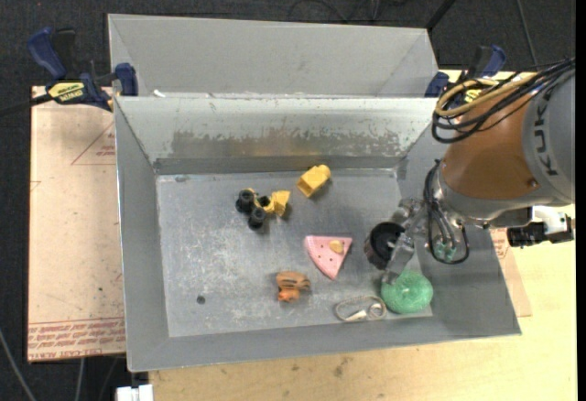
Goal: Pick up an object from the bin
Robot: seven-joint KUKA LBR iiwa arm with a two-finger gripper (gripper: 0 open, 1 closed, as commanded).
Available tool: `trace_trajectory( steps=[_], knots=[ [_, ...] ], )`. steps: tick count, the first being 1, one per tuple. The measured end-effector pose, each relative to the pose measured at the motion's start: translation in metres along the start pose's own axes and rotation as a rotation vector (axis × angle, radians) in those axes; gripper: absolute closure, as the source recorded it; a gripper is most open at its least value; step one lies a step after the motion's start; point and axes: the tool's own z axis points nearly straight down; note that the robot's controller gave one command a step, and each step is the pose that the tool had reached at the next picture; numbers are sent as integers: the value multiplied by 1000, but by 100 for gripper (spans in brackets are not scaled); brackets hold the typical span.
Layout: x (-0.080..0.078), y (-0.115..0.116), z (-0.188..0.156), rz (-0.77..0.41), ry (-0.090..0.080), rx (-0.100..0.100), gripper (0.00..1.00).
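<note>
**binwatcher:** Quick rundown of the bin (137, 234). It's grey sheet metal with sloped walls, and the floor is scuffed and speckled. There's a chunky yellow block (314, 180) near the back wall. Just left of it is a black-and-yellow toy (261, 205) with knobby round black bits. Mid-floor there's a flat pink wedge (328, 254), cut like a slice, with a yellow spot on it. In front of that sits a small orange lump (291, 285). Near the front wall lies a pale metal clip (359, 308), loop-shaped.

**gripfan:** And the right side, where the arm comes in?

**binwatcher:** Two things there. A green ball (408, 295), soft and fuzzy looking, sits just beside the clip. A black cup (379, 245), dark and round, sits a bit behind it. The arm (485, 161) has a smooth orange-brown cover with black cables looped over it.

**gripfan:** What's the hand doing?

**binwatcher:** The hand (403, 254) is down low at the right end of the floor, between the black cup and the green ball and close to both. Honestly I can't tell how wide it is, or whether it's touching either one. From this angle it looks nearest the top of the green ball.
</note>
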Motion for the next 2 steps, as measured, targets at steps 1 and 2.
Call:
trace_trajectory(
  steps=[1, 2],
  knots=[
    [0, 0, -6, 0, -1, 0, 100],
    [0, 0, -10, -1, 3, 1, 100]
  ],
)
